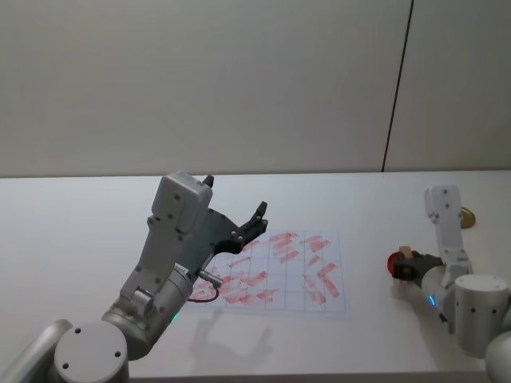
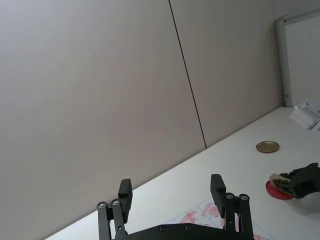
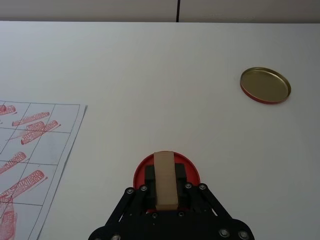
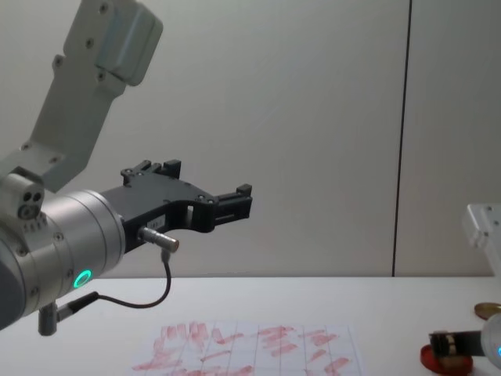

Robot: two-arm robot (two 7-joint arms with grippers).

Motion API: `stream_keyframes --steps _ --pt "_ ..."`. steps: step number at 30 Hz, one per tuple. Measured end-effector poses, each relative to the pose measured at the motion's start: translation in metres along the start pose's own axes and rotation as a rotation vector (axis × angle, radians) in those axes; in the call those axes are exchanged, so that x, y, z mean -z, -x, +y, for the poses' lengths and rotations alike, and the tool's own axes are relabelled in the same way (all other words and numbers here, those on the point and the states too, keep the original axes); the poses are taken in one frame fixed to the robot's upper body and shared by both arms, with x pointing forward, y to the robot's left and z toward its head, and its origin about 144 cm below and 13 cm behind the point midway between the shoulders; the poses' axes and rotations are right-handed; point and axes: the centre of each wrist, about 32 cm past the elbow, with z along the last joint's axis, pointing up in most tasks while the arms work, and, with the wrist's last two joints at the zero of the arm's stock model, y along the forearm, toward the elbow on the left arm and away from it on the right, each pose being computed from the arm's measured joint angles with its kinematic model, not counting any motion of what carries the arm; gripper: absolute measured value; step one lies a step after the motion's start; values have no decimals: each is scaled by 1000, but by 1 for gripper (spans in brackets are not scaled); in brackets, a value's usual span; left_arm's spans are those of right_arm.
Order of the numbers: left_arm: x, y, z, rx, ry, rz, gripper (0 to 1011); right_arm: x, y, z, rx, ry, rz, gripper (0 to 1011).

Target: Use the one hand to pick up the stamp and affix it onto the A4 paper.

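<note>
**A:** On the desk [image 1: 80,239], what's the lay of it?

**B:** The A4 paper [image 1: 299,275] lies mid-desk, covered in red marks. My left hand [image 1: 235,196] hangs raised over its left side, fingers apart.

**A:** And your right hand [image 1: 405,266]?

**B:** Low, off to the paper's right, above the red ink pad [image 3: 141,170]. The gold lid [image 3: 265,85] lies farther back, apart. My fingers are clamped on the stamp [image 3: 165,180], over the pad; whether they touch, I cannot tell.
</note>
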Motion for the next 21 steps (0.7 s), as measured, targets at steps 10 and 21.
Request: stream_keyframes --steps 10,21 --pt "0 0 0 0 0 0 993 -30 8 -20 -28 -117 -16 217" --pt "0 0 0 0 0 0 993 -47 24 -39 -96 -183 -52 217"
